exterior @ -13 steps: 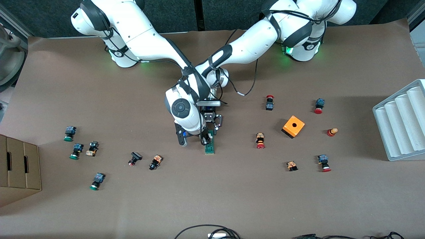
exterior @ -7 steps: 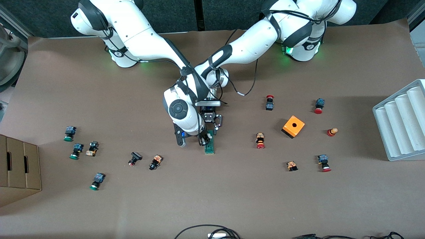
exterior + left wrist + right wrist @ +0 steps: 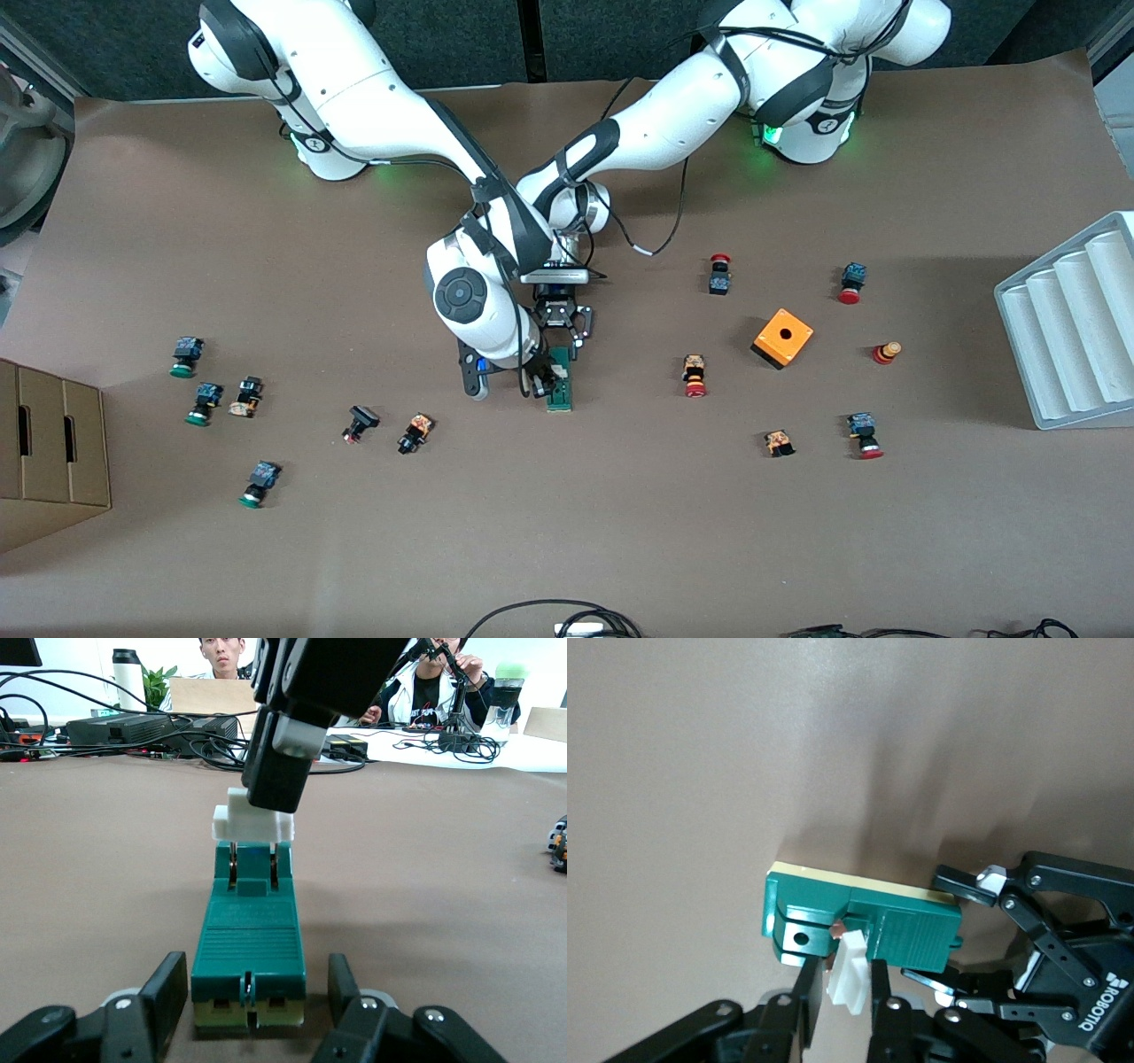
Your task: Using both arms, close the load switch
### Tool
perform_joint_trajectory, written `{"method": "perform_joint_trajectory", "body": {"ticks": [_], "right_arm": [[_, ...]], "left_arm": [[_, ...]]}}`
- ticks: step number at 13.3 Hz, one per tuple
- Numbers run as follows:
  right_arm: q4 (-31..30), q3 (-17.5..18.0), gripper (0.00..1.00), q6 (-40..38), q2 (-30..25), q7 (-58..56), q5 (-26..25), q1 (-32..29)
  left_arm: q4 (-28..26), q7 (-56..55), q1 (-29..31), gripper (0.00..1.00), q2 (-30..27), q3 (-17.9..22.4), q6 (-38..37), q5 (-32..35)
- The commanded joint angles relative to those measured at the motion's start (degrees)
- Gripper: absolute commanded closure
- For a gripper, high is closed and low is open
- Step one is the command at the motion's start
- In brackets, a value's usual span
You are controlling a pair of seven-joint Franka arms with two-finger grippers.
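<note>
The left gripper (image 3: 248,1010) clamped the switch (image 3: 560,381) at mid-bench; the right gripper (image 3: 837,988) pinched its white lever (image 3: 849,976), only the right jaws nearly closed. The closing step looked under way; next, the lever likely needs pressing flat. Brown paper covered the bench (image 3: 620,532), with push-buttons (image 3: 695,376) scattered around.

I read one word only: "ROBOTIQ", in white capitals with a small logo mark beside it, on the black body of my left gripper (image 3: 950,939) as my right wrist camera sees it. The green load switch (image 3: 249,939) carries no lettering that I can read, and nothing else in my views bears legible text.
</note>
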Motion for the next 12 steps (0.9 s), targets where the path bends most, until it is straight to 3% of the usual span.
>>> {"method": "perform_joint_trajectory", "body": {"ticks": [1,5,12], "right_arm": [[1.95,0.21,0.77,0.37,1.57,-0.42,1.64,-0.37],[1.95,0.91,0.85,0.46,1.83,-0.24,1.64,-0.37],[4.06,1.09,0.85,0.37,3.06,-0.33,1.64,-1.24]], "left_arm": [[1.15,-1.60,-0.94,0.28,1.65,0.14,0.10,0.42],[1.15,-1.60,-0.94,0.28,1.74,0.14,0.10,0.51],[1.15,-1.60,-0.94,0.28,1.65,0.14,0.10,0.42]]}}
